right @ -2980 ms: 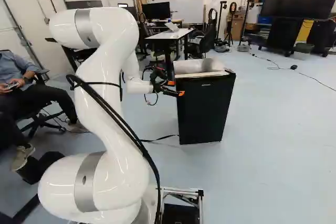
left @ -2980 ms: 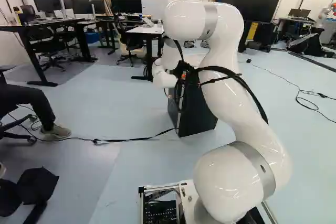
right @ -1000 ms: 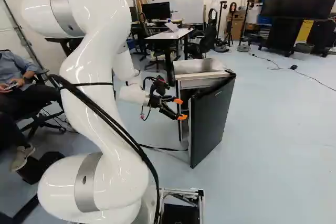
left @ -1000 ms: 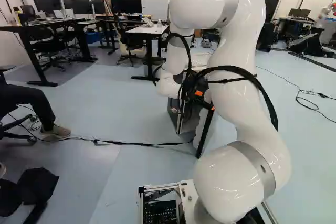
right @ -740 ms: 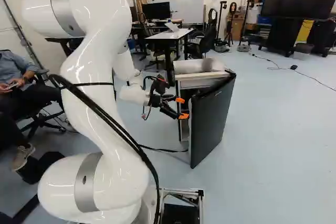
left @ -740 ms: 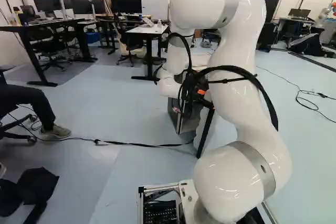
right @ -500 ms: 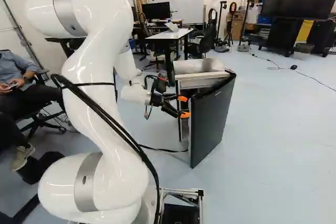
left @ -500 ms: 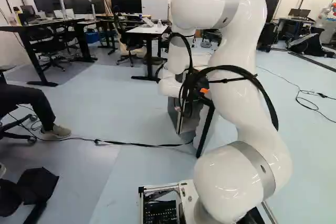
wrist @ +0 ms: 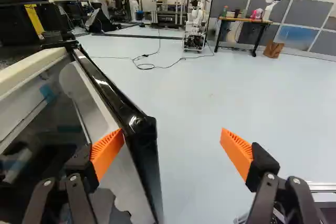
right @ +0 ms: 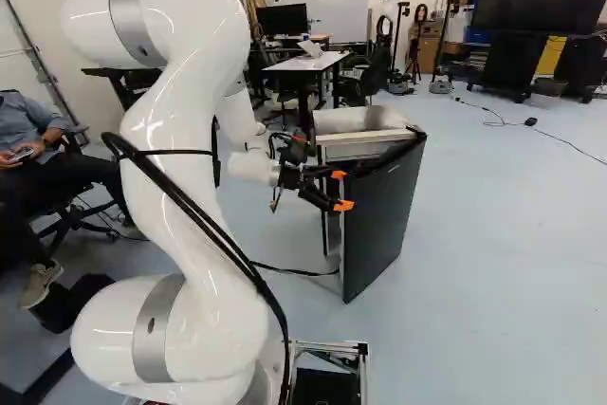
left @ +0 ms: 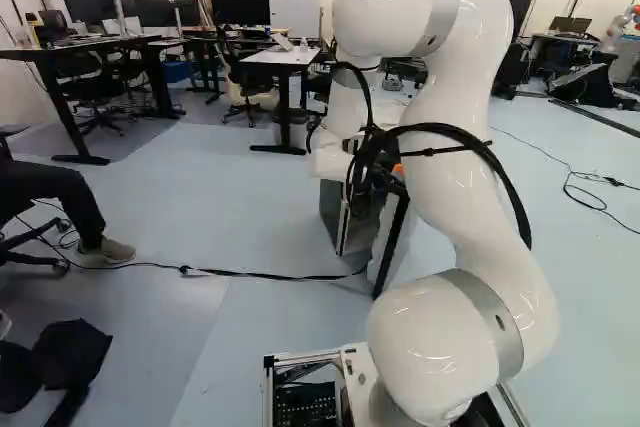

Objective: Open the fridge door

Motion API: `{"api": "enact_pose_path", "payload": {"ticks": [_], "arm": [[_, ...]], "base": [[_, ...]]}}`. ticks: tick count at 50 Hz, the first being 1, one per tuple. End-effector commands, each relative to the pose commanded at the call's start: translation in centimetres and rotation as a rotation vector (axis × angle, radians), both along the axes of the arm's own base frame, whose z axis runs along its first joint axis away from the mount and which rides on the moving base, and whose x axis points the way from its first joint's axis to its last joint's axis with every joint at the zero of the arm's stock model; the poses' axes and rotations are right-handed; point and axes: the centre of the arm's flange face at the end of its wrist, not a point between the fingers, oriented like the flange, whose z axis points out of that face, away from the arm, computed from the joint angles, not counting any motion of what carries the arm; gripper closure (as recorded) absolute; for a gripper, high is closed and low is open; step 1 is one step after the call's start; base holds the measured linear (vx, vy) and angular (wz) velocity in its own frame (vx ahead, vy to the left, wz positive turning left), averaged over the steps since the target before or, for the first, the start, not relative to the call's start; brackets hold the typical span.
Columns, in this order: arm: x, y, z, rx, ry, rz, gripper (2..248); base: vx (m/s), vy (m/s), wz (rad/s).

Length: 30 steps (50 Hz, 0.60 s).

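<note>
So the mini fridge [right: 360, 151] is sitting on the floor [right: 503, 263] ahead of the arm, around the middle of the right base view, and partly hidden by the arm in the left base view. Its door [right: 384, 220] is partway open, angled out from the body. The outside of the door is glossy black and flat, with a small light marking near the top, and the edge has a shiny black trim with a rounded corner. The inner side is pale grey, kinda smooth. The cabinet has a whitish rim along the top of its front opening, and the inside looks dark and shadowy in the wrist view.

Gripper [right: 341, 190] is spread wide, nothing pinched. One orange pad [wrist: 107, 150] is right at the inner side of the door's edge, can't tell if it's actually touching. The other orange pad [wrist: 236, 151] is well apart from the door, out past its black face.
</note>
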Motion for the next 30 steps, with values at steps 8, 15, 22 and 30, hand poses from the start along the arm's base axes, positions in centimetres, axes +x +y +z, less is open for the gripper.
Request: {"api": "enact_pose_path", "payload": {"ticks": [8, 15, 22, 30], "arm": [[0.4, -1.7, 0.1, -0.004, -0.007, -0.043, 3], [0.6, -3.2, 0.2, -0.01, -0.013, -0.082, 3], [0.7, -4.8, 0.2, -0.016, -0.018, -0.124, 3], [0.8, -6.6, 0.3, -0.023, -0.024, -0.172, 3]], "base": [[0.0, 0.0, 0.0], [0.0, 0.0, 0.0], [0.0, 0.0, 0.0], [0.0, 0.0, 0.0]]}}
